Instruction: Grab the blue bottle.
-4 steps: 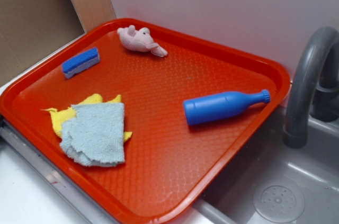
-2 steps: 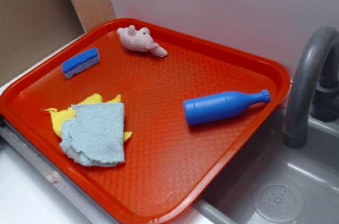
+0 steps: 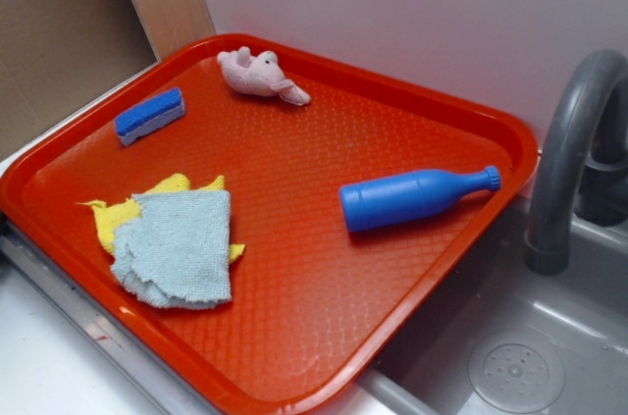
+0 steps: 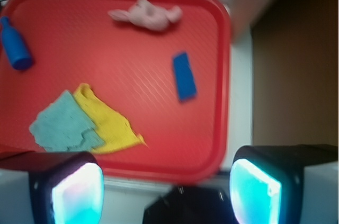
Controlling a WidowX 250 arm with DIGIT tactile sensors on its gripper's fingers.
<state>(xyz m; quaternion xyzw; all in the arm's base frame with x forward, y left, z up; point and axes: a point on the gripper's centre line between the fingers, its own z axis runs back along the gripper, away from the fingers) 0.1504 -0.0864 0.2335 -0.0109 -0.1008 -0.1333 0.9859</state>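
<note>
Wrist view: the gripper (image 4: 167, 181) is held high above the red tray (image 4: 225, 75), fingers spread wide, nothing clamped. The blue bottle (image 3: 412, 197) is seen lying on its side near the tray's faucet-side edge. A roll could be provoked by a glancing finger on that round body. Nothing has shifted since earlier frames.

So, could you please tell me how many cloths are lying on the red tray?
2. The pale blue cloth lies at the tray's front-left in the exterior view, and the yellow cloth sits partly under it, poking out at its left and top. Nothing suggests more underneath.
</note>
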